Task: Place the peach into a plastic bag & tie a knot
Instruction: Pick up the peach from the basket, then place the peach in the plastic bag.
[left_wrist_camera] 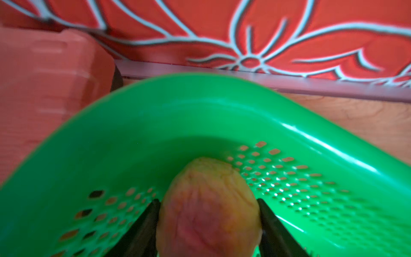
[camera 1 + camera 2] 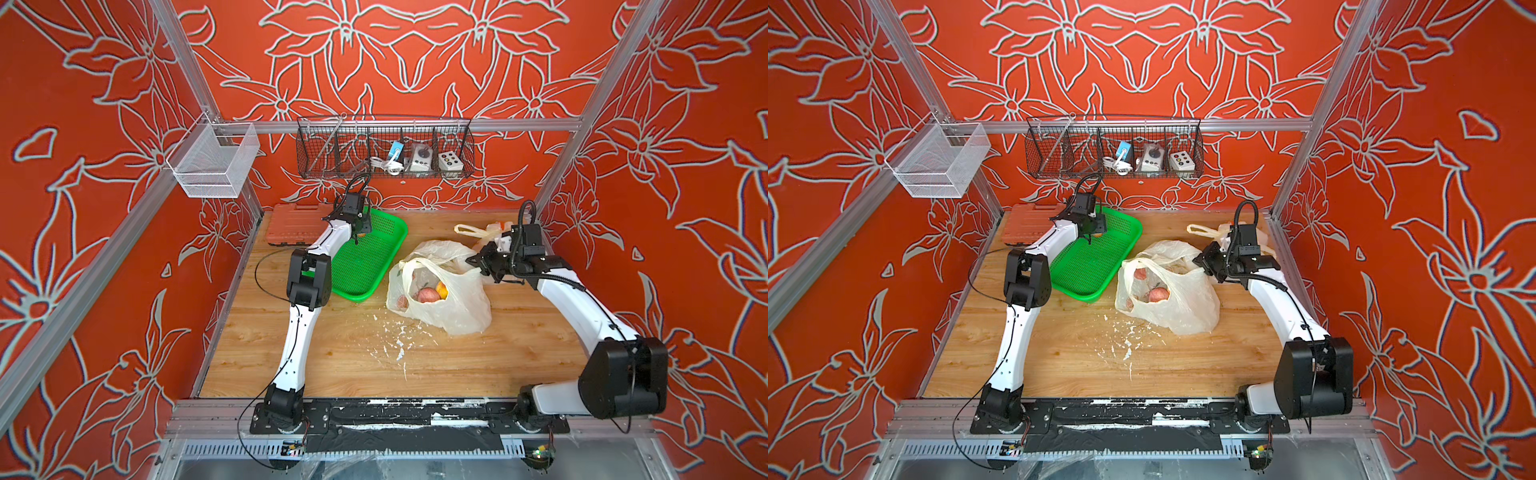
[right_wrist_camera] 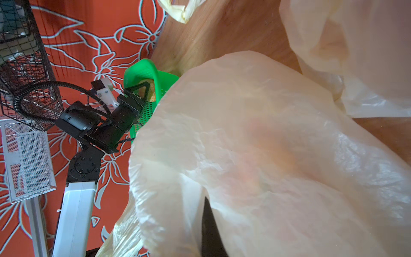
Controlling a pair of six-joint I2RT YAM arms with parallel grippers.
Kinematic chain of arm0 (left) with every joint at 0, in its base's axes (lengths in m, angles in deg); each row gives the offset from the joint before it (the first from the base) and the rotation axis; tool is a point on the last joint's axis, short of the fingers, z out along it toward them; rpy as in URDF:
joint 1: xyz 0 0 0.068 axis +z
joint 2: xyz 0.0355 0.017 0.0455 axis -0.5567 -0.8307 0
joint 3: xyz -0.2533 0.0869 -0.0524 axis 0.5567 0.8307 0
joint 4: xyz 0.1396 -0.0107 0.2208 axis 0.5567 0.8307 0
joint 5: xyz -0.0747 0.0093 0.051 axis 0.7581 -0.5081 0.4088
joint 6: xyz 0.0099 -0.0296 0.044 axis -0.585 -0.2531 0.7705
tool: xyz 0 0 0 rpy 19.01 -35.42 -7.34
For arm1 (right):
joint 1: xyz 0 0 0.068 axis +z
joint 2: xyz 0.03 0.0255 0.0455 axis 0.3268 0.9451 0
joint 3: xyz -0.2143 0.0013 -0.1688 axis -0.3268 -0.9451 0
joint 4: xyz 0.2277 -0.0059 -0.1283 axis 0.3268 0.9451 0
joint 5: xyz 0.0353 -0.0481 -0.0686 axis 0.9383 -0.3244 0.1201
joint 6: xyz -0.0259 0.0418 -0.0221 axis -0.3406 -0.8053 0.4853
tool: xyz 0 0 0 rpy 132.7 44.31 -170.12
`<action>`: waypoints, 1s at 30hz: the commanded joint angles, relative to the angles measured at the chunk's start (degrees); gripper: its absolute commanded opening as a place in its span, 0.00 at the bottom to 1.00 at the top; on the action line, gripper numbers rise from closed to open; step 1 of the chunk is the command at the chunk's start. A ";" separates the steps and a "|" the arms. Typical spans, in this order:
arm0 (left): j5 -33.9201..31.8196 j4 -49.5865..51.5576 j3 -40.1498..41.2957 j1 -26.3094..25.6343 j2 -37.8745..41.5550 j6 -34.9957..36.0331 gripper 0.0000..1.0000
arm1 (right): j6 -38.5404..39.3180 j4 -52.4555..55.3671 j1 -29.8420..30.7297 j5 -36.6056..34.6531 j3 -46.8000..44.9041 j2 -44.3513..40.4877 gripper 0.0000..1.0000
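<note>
A yellow-orange peach (image 1: 209,207) with a reddish blush lies in the far corner of the green perforated tray (image 1: 200,115). My left gripper (image 1: 208,201) is closing on it, a black finger at each flank. In a top view the same gripper (image 2: 360,232) reaches down into the tray (image 2: 365,266). The translucent plastic bag (image 2: 453,303) stands open on the table right of the tray, with fruit inside. My right gripper (image 2: 473,262) is shut on the bag's far rim. In the right wrist view, bag film (image 3: 255,144) wraps its dark fingers (image 3: 208,218).
A second plastic bag (image 2: 482,232) lies at the back right. An orange case (image 2: 291,226) sits left of the tray. White crumbs (image 2: 395,336) litter the table's middle. A black wire basket (image 2: 384,149) and a white mesh basket (image 2: 212,160) hang on the frame.
</note>
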 commanded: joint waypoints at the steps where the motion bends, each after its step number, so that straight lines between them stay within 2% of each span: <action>1: 2.36 0.94 3.76 0.09 4.11 -0.31 0.52 | 0.59 0.20 0.40 -0.56 0.50 -0.40 0.00; 5: 7.04 -6.01 19.69 -0.73 18.23 -1.05 0.45 | 0.52 -0.09 0.27 -0.78 0.18 -0.84 0.00; 8: 10.94 -9.14 33.21 -1.10 31.29 -3.56 0.45 | 0.28 -0.55 0.31 -0.36 0.10 -0.82 0.00; 13: 18.88 -6.70 54.86 -2.73 52.70 -8.45 0.47 | 0.23 -0.89 0.32 0.45 0.27 -1.07 0.00; 17: 27.82 -2.21 64.09 -5.15 62.73 -11.70 0.47 | -0.44 -1.96 0.40 1.33 0.01 -0.92 0.00; 20: 31.30 -3.38 70.55 -8.42 66.93 -15.75 0.48 | -0.51 -2.16 0.60 1.53 0.18 -1.16 0.00; 24: 32.95 -14.36 75.54 -14.08 67.17 -21.77 0.48 | -0.44 -1.84 1.07 1.36 0.02 -1.77 0.00; 30: 34.32 -24.21 68.47 -20.74 56.85 -19.84 0.53 | -0.60 -1.30 1.60 1.14 -0.94 -2.87 0.00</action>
